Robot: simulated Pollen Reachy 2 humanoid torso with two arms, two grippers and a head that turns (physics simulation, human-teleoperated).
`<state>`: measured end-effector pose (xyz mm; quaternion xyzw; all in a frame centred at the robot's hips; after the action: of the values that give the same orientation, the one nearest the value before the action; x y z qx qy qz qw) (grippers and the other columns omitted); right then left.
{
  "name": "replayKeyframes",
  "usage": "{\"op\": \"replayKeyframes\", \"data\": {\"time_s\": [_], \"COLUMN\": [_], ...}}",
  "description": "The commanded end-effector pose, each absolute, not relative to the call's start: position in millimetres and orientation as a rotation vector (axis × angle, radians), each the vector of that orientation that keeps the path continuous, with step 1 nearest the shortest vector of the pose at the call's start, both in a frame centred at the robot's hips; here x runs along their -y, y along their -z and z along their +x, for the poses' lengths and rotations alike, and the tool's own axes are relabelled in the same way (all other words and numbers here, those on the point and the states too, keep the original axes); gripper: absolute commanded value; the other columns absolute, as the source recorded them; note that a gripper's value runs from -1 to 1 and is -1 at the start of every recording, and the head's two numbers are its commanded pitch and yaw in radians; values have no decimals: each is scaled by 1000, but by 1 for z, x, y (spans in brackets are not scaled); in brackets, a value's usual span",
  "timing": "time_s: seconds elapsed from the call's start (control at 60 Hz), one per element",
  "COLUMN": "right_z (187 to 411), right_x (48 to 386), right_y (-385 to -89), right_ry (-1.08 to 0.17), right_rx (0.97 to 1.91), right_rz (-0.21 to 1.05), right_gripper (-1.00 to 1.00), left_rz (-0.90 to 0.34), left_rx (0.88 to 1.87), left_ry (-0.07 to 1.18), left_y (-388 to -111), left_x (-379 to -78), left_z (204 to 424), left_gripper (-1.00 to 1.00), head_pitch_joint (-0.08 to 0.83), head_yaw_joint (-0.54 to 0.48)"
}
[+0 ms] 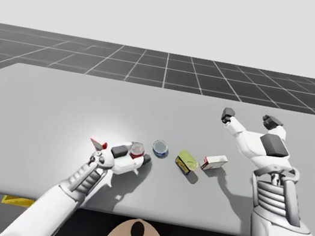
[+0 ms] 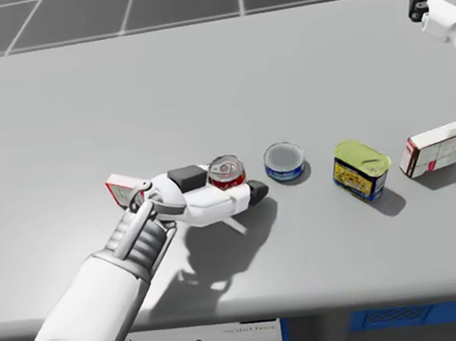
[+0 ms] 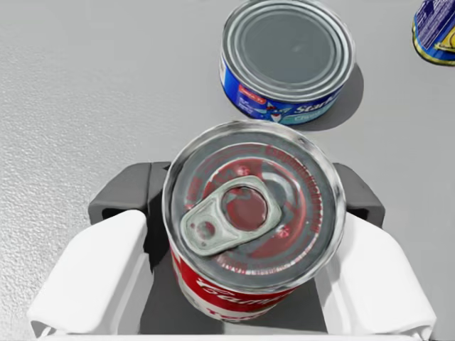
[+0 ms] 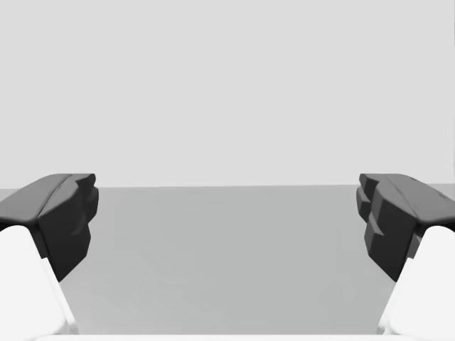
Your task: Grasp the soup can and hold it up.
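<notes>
**Q:** Where's the soup can?

**A:** The soup can [image 3: 252,227] stands upright on the surface [image 2: 199,82], well back from the front edge. My left jaws are clamped on it, one dark pad against each side.

**Q:** So which step is that?

**A:** I judge the grasp is made and the lift is not yet begun, since the can's base looks level with the surface. Next comes a straight rise with the grip kept firm. The flat blue can [image 3: 288,60] sits just ahead, so no swinging forward.

**Q:** Anything open or spilled?

**A:** No. The pull-ring lid [image 3: 227,220] is sealed, and the blue can's lid is on. The yellow tin [image 2: 361,168] and the white-and-red box [image 2: 437,147] beyond it are closed. I can't see any contents.

**Q:** Your right arm?

**A:** My right jaws are wide apart, holding nothing, well off to the right.
</notes>
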<state>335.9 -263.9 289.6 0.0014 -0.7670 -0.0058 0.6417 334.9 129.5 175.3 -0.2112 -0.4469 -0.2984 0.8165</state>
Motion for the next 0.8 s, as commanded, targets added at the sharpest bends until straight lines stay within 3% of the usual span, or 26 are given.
{"op": "replayKeyframes", "data": {"time_s": [0.017, 0.267, 0.4, 0.55, 0.8], "right_z": [335, 337, 338, 339, 340], "right_x": [264, 264, 264, 264, 264], "right_y": [-290, -288, -287, -286, -285], "right_ry": [17, 17, 24, 25, 22], "right_rx": [1747, 1745, 1745, 1734, 1726], "right_rz": [0, -4, -8, -13, -15], "right_gripper": [-1000, -1000, -1000, -1000, -1000], "left_rz": [-440, -432, -430, -437, -420], "left_rx": [957, 967, 967, 1005, 1161], "left_ry": [641, 652, 656, 646, 588], "left_y": [-172, -170, -170, -187, -249], "left_x": [-127, -127, -126, -127, -131], "left_z": [331, 329, 328, 328, 338], "left_gripper": [1000, 1000, 1000, 1000, 1000], "head_pitch_joint": [648, 395, 313, 296, 273], "head_yaw_joint": [92, 92, 99, 107, 120]}}
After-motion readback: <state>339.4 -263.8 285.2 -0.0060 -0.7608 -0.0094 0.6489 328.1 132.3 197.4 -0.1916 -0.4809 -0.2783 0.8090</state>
